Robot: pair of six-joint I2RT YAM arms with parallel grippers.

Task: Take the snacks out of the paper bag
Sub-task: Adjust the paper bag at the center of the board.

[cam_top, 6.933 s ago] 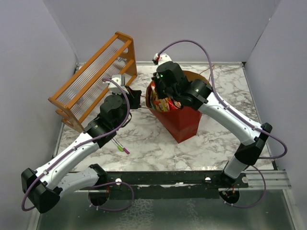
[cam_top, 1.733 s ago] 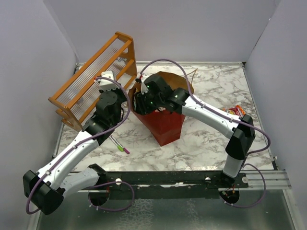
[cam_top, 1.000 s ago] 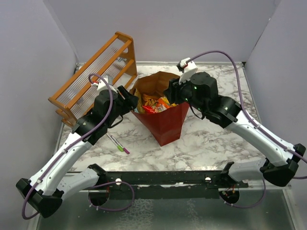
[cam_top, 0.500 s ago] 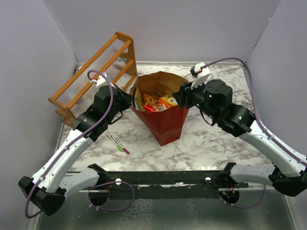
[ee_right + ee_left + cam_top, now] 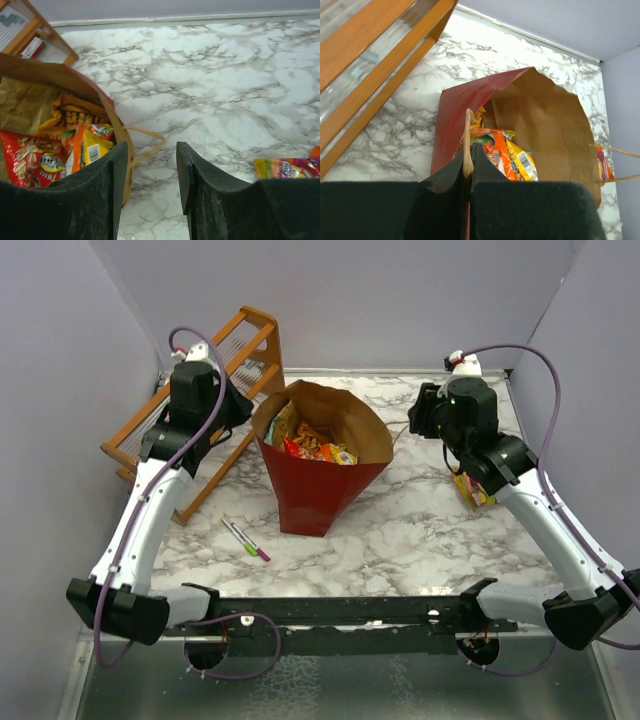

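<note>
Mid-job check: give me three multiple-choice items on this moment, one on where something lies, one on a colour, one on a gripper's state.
1. Where does the snack packet that is outside the paper bag lie?
A) on the right side of the table
B) at the far left corner
C) at the near edge, in the middle

2. What colours are the two markers?
A) blue and black
B) green and pink
C) both red

3. The left gripper is:
A) open and empty
B) shut on the bag's handle
C) shut on a packet

Answers:
1 A, it lies on the marble at the right.
2 B, the top view shows one green and one pink.
3 B, the left wrist view shows the fingers closed on the tan loop.
</note>
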